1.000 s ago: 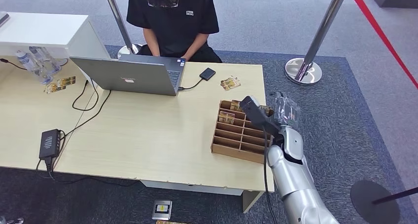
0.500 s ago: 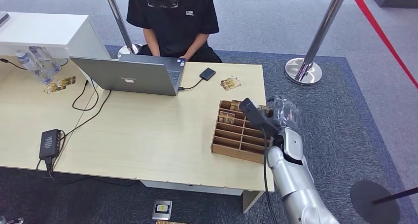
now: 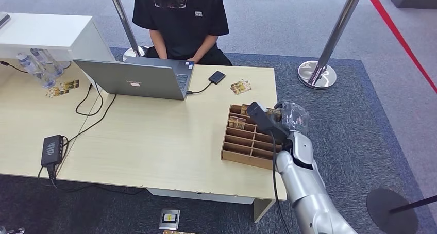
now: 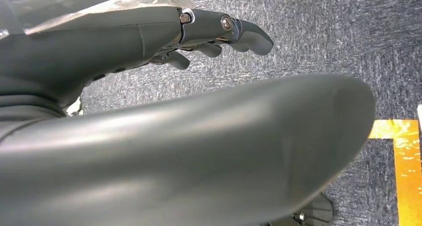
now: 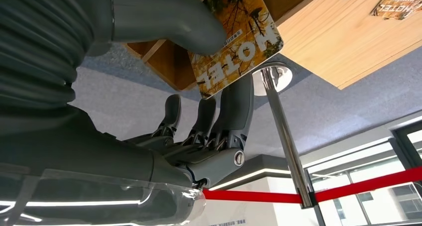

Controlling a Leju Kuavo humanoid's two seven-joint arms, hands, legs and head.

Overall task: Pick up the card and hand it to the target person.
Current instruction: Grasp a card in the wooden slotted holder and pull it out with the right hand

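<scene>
Yellow card (image 5: 236, 42) half under thumb (image 5: 164, 17)

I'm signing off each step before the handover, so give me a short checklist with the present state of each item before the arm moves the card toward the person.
1. Card held by the right hand: ok, the thumb presses it against a finger.
2. Card out of the wooden organizer: cannot tell, it sits right at the box's edge.
3. Person in place: ok, seated behind the laptop, hands in the lap, not yet reaching.
4. Path to the person: ok, but the laptop and a small black box lie nearby.
5. Left hand out of the way: ok, hanging over the carpet, holding nothing.
</scene>
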